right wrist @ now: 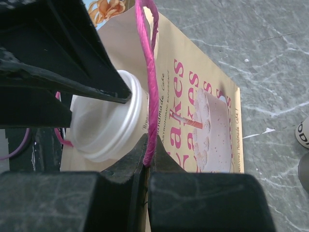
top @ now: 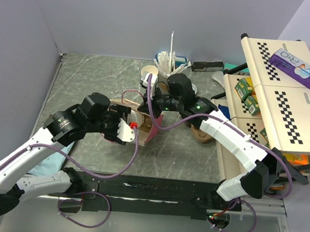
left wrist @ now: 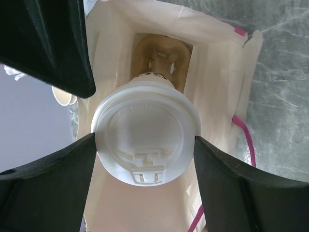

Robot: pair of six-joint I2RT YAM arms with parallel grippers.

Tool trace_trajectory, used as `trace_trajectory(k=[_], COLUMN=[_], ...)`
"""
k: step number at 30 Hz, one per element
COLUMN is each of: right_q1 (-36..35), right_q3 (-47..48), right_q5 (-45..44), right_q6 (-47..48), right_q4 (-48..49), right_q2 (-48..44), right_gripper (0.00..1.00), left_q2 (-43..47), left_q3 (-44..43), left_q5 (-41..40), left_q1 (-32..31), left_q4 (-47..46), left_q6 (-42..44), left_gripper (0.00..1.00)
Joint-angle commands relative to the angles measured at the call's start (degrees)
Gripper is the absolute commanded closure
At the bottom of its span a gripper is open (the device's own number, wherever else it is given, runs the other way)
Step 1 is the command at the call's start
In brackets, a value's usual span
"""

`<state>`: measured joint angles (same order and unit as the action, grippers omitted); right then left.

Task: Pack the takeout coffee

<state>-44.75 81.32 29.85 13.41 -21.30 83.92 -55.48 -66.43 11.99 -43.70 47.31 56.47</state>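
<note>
Bagging is in hand: your left gripper (left wrist: 145, 152) clamps the lidded takeout coffee (left wrist: 145, 137) at the open mouth of the paper bag (left wrist: 215, 87), your right gripper (right wrist: 146, 164) pinches the pink handle (right wrist: 147, 58) — next, push the cup deeper without snagging, then release

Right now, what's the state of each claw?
Left claw: closed on the lidded coffee cup.
Right claw: closed on the pink bag handle.
</note>
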Motion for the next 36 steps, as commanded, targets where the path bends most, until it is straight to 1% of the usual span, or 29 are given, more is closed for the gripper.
trace_trajectory(k=[1, 8, 14, 18, 24, 30, 36], right_q1=[-0.34, -0.16, 0.28, 0.28, 0.19, 0.45, 0.37], right_q3=[0.51, 0.77, 1.65, 2.88, 3.76, 3.85, 4.9], right_q5=[2.23, 2.67, 2.76, 4.95, 5.49, 3.73, 4.52], right_q6=[0.65, 0.92, 0.56, 2.14, 1.8, 2.23, 3.55], right_q4=[0.38, -0.32, -0.15, -0.76, -0.67, -0.41, -0.76], right_q2=[-2.89, -2.71, -2.27, -1.66, -1.21, -1.3, -0.78], right_gripper=[1.0, 1.0, 1.0, 1.0, 1.0, 1.0, 1.0], left_q2=[-1.82, -0.42, 1.69, 0.91, -2.08, 0.11, -2.78], left_q3=[-0.45, 5.08, 8.6, 8.34, 7.2, 10.18, 9.13], left_q5=[-1.09, -0.57, 0.31, 1.19, 2.42, 3.48, 4.27], left_q1=[-0.42, -0.42, -0.42, -0.42, -0.42, -0.42, -0.42], left_q4=[-2.75, -5.47, -7.76, -8.46, -8.46, -10.83, -9.78], left_q6=[1.54, 4.79, 5.59, 5.32, 6.46, 8.21, 6.03], left_gripper=[0.99, 0.99, 0.99, 0.99, 0.99, 0.99, 0.99])
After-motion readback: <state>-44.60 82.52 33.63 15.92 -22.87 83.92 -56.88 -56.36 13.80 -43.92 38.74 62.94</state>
